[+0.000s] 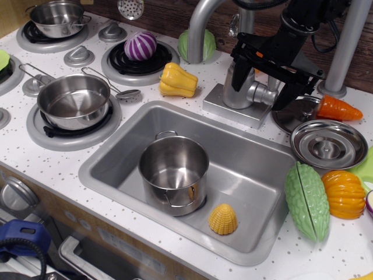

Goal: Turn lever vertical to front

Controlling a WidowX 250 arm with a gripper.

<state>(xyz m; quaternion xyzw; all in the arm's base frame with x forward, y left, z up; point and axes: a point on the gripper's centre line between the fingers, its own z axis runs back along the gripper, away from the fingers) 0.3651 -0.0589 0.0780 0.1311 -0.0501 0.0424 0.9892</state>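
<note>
The faucet's cylindrical body stands on a grey base behind the sink. A round stub sticks out of its right side. The lever's flat paddle is hidden behind my black gripper. The gripper hangs down over the faucet from the upper right. Its fingers are spread wide: the left fingertip is against the body's left top, the right fingertip just right of the stub. The jaws straddle the body and stub, and I see no clamp on anything.
The curved spout pipe rises left of the faucet, a thick grey pole to the right. A steel pot and a yellow toy lie in the sink. A yellow pepper, orange carrot, steel lid and green gourd sit around it.
</note>
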